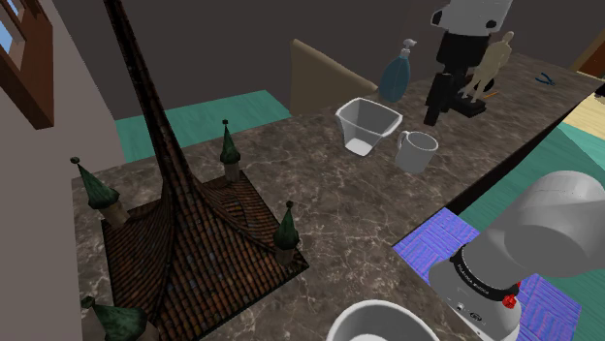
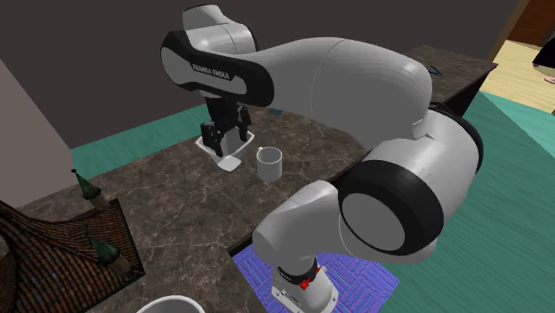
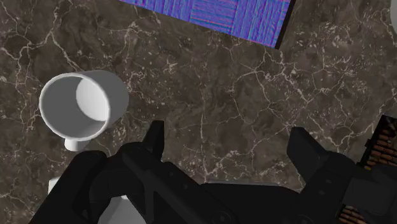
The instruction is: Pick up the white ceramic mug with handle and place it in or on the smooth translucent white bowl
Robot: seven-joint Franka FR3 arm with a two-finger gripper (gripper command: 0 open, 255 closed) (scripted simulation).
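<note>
Shoulder view puts your mug (image 1: 417, 151) upright, upper right of centre. It sits outside the gripper (image 3: 228, 137), whose jaws are spread and empty. Descend now and the fingers would meet bare counter beside the mug.

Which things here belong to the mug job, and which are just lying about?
Job: white mug; squarish translucent bowl, probably the target; open gripper.
Lying about: spired roof model; spray bottle; wooden figure; round white bowl.

Mug (image 1: 417, 152) stands just beside container (image 1: 368, 124) on counter (image 1: 339, 208)
</note>
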